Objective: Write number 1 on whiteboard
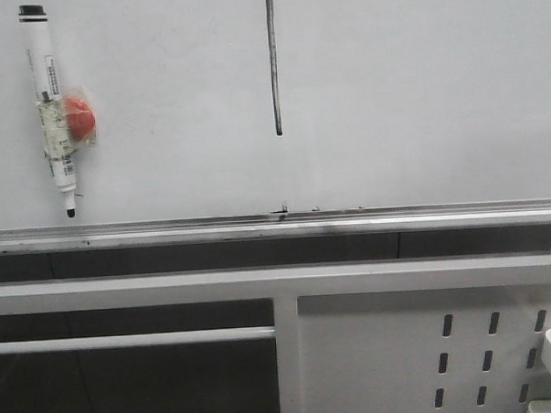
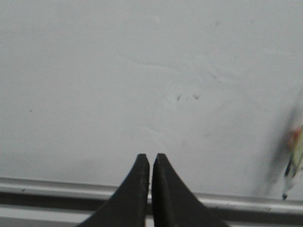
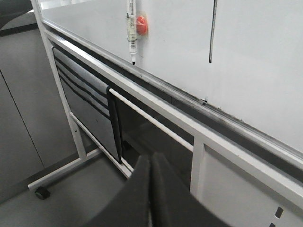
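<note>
Soft even light; blurred left wrist view.

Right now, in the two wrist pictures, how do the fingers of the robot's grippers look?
The left gripper has two matte black fingers, broad at the base and curving to narrow blunt tips. The right gripper has the same kind of dark fingers, smooth and tapering. No cables, markings or arm links show in these pictures.
</note>
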You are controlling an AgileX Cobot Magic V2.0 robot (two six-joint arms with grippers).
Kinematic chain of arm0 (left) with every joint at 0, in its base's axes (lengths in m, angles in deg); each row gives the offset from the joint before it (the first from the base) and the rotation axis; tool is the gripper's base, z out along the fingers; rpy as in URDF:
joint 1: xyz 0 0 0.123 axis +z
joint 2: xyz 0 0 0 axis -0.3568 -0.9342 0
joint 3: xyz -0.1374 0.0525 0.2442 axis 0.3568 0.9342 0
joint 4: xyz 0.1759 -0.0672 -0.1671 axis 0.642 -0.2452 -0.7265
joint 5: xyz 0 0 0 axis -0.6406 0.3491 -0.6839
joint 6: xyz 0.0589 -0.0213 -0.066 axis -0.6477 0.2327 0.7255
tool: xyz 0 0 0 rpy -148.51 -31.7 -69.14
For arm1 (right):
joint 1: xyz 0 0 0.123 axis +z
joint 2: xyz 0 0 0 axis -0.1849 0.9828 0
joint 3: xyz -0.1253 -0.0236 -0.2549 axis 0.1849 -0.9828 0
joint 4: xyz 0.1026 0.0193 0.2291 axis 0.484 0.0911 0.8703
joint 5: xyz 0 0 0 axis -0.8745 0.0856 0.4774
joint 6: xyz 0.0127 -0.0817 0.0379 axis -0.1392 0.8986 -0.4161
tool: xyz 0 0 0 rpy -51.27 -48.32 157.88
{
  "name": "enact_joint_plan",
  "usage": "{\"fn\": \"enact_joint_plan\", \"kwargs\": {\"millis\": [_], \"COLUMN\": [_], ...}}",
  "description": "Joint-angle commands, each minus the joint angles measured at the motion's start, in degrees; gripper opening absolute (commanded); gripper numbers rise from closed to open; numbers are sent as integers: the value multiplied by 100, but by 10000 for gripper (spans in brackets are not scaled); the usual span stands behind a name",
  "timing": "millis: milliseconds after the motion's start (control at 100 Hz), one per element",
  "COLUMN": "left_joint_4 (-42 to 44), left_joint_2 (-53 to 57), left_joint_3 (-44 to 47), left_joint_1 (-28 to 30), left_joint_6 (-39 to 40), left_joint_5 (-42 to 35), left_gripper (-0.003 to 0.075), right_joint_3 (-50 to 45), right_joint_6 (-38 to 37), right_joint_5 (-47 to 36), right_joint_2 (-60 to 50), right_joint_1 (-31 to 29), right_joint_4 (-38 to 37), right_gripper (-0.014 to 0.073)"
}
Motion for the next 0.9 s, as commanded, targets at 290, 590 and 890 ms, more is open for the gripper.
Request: {"fn": "enact_joint_plan", "kwargs": {"millis": [290, 590, 890], "left_joint_4": [304, -591, -314], "left_joint_2": [178, 178, 178], "left_joint_3": [199, 199, 199], "left_joint_1": [38, 38, 38], "left_joint_6": [-291, -1483, -1541], "left_joint_5": [834, 1212, 1306], "left_gripper": [-20, -20, -20], "right_joint_3": [138, 138, 138], "right_joint_6": [12, 12, 12], "right_joint_5": [-480, -480, -480], "right_joint_2": [15, 15, 15], "right_joint_1": [-3, -3, -3], "right_joint_4": [-14, -14, -14], "right_gripper": [-59, -59, -59]}}
